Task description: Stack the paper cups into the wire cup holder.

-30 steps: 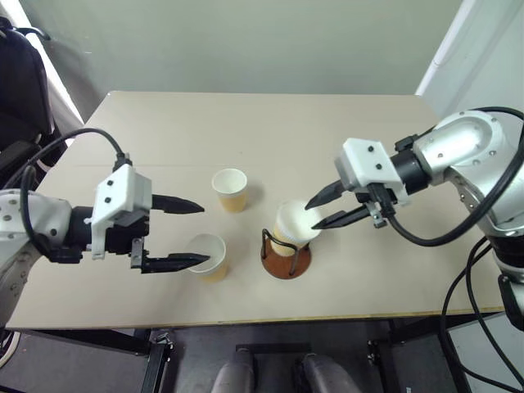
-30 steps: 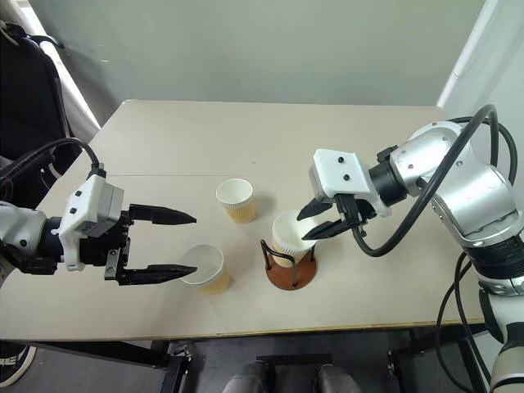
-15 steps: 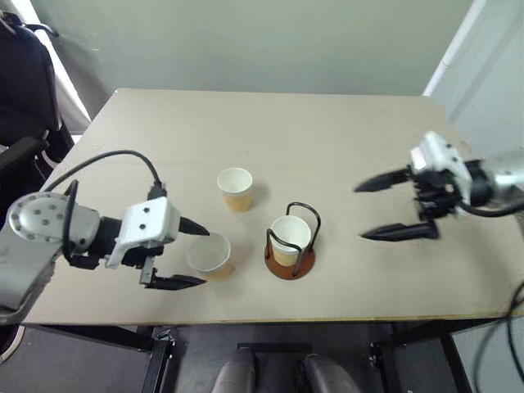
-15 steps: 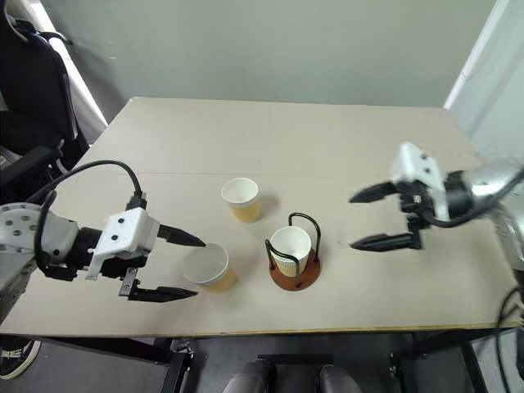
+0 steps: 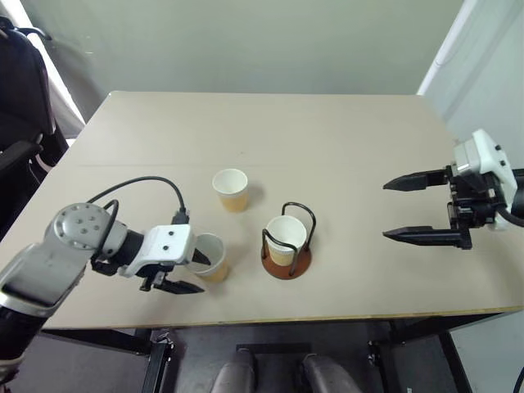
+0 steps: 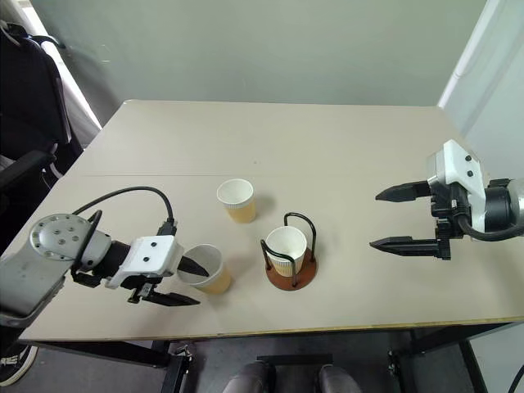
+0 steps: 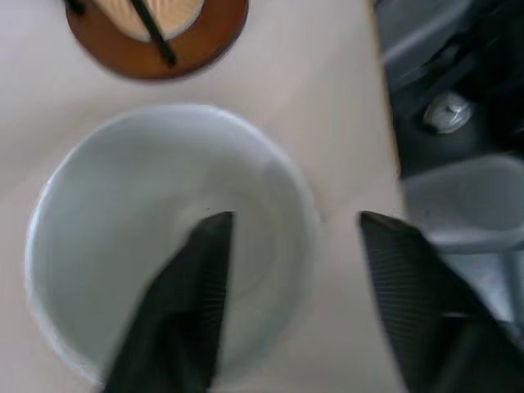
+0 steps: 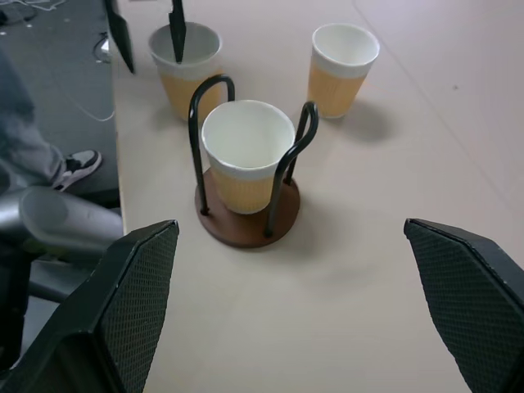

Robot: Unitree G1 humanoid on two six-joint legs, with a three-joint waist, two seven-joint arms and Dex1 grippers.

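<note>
On the desk [image 5: 344, 139]: 3 paper cups, all upright, mouths up.

Cup 1 [image 5: 286, 235]: seated inside the wire cup holder [image 5: 300, 264], between its black wire loops, white rim below the loop tops. Holder on its reddish-brown disc, near the middle of the desk's front edge, slightly back from it.

Cup 2 [image 5: 230, 189]: free-standing, toward the desk's centre, behind and to the left of the holder, apart from it.

Cup 3 [image 5: 210, 257]: close to the front edge, just left of the holder, not touching it.

Left tool [image 5: 205, 275]: down at cup 3, astride its wall on the side toward the front edge. 1 black finger [image 7: 192, 303] dipped inside the white interior, the other outside the rim. Seen from the left wrist, a gap between the outer finger and the rim, so released, not yet pinching.

Right tool [image 5: 385, 211]: raised over the right end of the desk, near the right edge, well apart from all 3 cups. Fingers spread wide, released, nothing between them, aimed toward the holder.
</note>
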